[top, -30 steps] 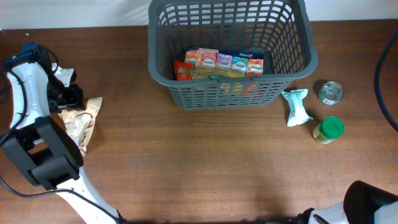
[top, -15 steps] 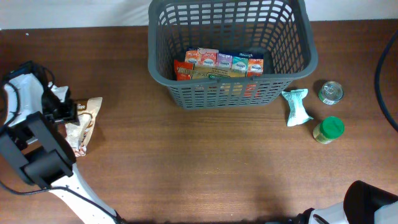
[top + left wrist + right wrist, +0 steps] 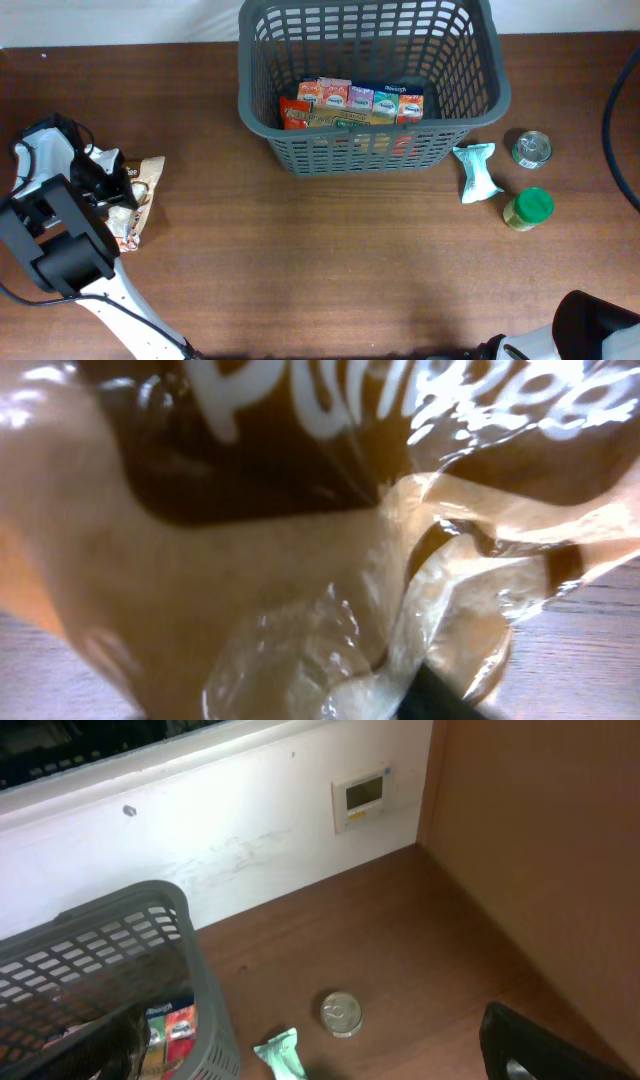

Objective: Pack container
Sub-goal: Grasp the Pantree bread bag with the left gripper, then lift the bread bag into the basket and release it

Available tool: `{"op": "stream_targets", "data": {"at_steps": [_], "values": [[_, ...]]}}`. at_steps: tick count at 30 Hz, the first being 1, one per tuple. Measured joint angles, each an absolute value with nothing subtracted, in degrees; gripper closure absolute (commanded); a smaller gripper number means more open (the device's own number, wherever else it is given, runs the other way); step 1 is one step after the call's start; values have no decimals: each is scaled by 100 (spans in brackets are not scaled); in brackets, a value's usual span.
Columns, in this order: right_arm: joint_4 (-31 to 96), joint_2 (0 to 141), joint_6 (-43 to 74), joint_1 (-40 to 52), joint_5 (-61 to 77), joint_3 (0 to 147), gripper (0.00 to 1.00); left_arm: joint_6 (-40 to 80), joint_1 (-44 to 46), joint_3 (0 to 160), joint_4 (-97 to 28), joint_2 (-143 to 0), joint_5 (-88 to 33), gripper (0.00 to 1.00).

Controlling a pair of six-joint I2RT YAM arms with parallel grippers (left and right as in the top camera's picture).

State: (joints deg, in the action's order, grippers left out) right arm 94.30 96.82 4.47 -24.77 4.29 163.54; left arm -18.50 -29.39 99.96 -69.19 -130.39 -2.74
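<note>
The container, a dark grey slotted basket [image 3: 495, 90], stands at the back centre and holds a row of colourful boxes [image 3: 350, 103]. It also shows at the left of the right wrist view [image 3: 100, 915]. My left gripper [image 3: 108, 182] is at the far left, shut on the top end of a tan and brown snack bag [image 3: 135, 205]. The bag [image 3: 250, 580] fills the left wrist view, with one dark finger [image 3: 440, 700] under a crumpled fold. My right gripper [image 3: 312, 1020] is open and empty, high above the table's right side.
A mint green packet [image 3: 475, 172], a small tin can [image 3: 532, 149] and a green-lidded jar [image 3: 528, 208] lie right of the basket. The packet [image 3: 282, 1055] and can [image 3: 342, 1014] also show in the right wrist view. A white wall runs along the back.
My left gripper has moved down and slightly right onto the snack bag's top end. The bag shifted a little. The right arm has not moved.
</note>
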Motion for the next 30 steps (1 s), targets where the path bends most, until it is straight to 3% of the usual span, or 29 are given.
{"op": "stream_targets", "data": {"at_steps": [9,19,23,30], "values": [[9430,9682,449,-2477,429,16354,1,-1846,-2936,10897,-7898,-13393,-873,98],[9432,9765,449,-2477,429,16354,1,-1846,-2589,15791,-8724,-13594,-2482,98],[9432,9769,454,-2477,429,16354,1,-2040,-1883,17530,-8545,-13504,-2882,98],[9430,9769,449,-2477,427,16354,1,-3210,217,17858,-7891,-12888,-2991,98]]}}
